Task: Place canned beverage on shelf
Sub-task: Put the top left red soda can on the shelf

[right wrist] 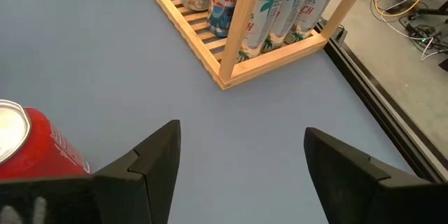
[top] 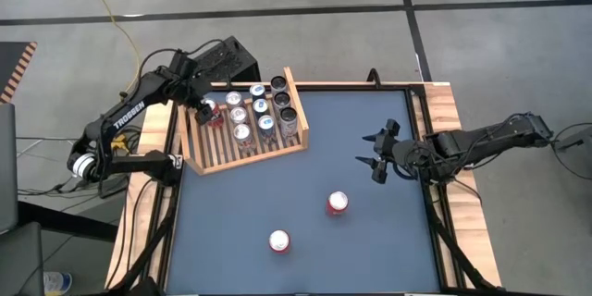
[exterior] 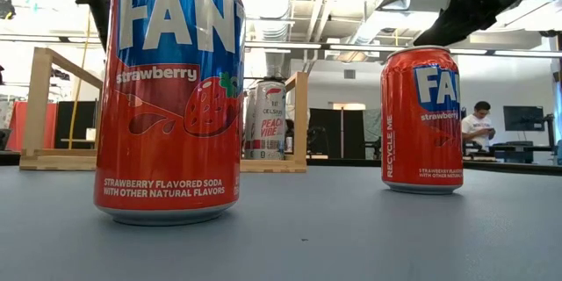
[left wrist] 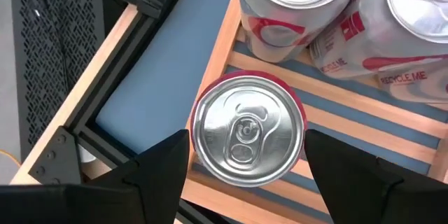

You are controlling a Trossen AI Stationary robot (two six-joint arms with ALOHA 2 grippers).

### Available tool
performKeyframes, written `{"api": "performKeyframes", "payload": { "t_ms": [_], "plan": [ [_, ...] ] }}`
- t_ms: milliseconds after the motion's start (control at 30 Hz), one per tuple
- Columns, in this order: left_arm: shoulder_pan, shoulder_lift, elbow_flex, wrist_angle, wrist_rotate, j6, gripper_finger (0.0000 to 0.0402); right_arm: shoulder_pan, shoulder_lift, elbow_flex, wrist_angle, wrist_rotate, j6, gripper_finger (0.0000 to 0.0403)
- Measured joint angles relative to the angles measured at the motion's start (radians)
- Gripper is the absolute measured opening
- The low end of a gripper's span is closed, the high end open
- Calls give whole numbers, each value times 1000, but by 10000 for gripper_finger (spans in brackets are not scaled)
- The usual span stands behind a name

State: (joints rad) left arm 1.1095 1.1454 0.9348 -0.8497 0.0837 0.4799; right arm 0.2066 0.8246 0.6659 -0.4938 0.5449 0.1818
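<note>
**Red can at shelf's 9 o'clock end, left fingers spread either side**

Left gripper [left wrist: 245, 155] over shelf [top: 208, 159], fingers spread wide, flanking red can [left wrist: 246, 134] without visible contact; can upright on slats, hard against outer rail. Risks: finger clipping neighbouring silver cans [left wrist: 297, 7] at 3 o'clock on withdrawal, tipping them; little clearance there. Right gripper [top: 375, 155] idle at table's 3 o'clock, fingers spread, nothing held. Two loose cans [top: 338, 203] [top: 278, 240] near 6 o'clock; open mat all round.
</note>
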Motion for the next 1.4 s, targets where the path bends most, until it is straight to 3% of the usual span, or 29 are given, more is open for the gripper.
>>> {"api": "performKeyframes", "payload": {
  "t_ms": [267,533,767,1067,1400],
  "plan": [
    [0,0,55,-8,-22,-20,268,0,0,0,0,0,-6,276],
    [-14,0,171,-79,-76,-182,268,0,0,0,0,0,-7,276],
    [-176,-1,208,-184,-200,-328,265,0,0,0,17,0,-2,276],
    [-481,14,206,-252,-467,-562,203,-8,0,0,17,-1,1,276],
    [-549,128,205,-311,-534,-730,124,-13,0,0,16,-2,4,276]
  ]
}}
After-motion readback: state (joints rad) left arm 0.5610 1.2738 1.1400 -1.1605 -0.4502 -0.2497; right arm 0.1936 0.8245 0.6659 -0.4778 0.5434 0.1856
